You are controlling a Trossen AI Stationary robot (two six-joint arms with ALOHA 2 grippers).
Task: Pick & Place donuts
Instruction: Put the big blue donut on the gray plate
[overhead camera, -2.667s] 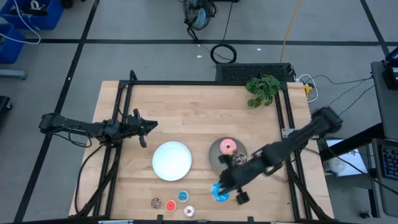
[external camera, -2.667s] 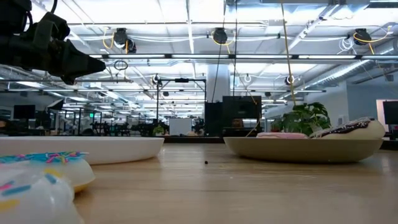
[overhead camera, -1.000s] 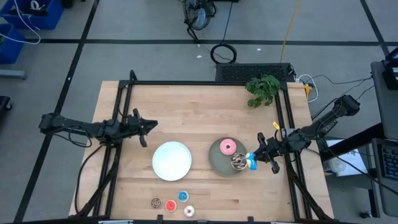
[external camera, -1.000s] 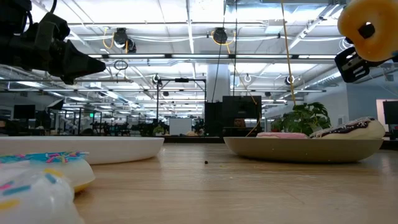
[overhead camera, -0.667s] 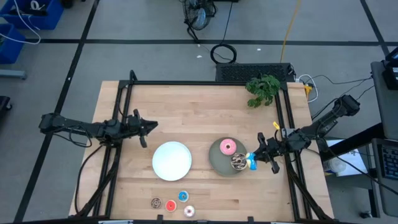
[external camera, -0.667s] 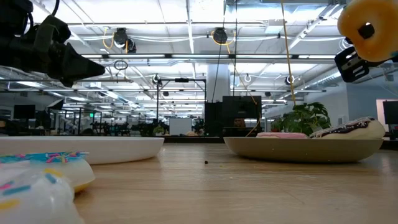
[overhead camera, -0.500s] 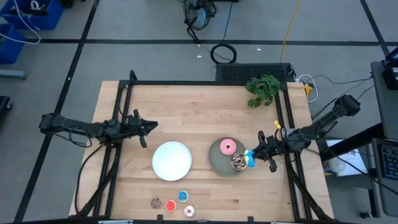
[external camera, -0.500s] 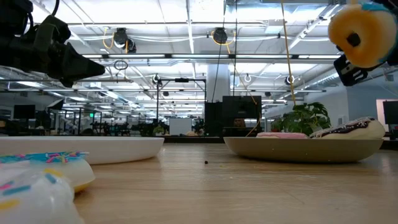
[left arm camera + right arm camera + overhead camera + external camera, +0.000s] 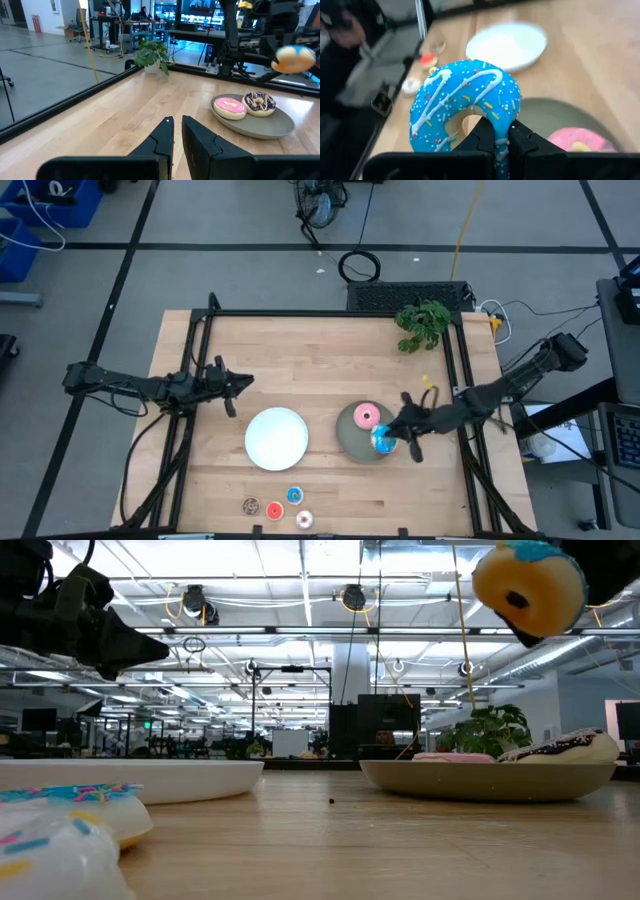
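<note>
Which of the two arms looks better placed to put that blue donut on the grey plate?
The right. Its gripper already holds the blue donut above the grey plate. The left gripper waits at the table's left side.

The held donut [image 9: 465,102] is bright blue with white drizzle and coloured sprinkles. On the grey plate [image 9: 280,126] sit a pink donut [image 9: 229,107] and a dark brown one [image 9: 259,101] with pale sprinkles; the other plate [image 9: 277,438] is white.
</note>
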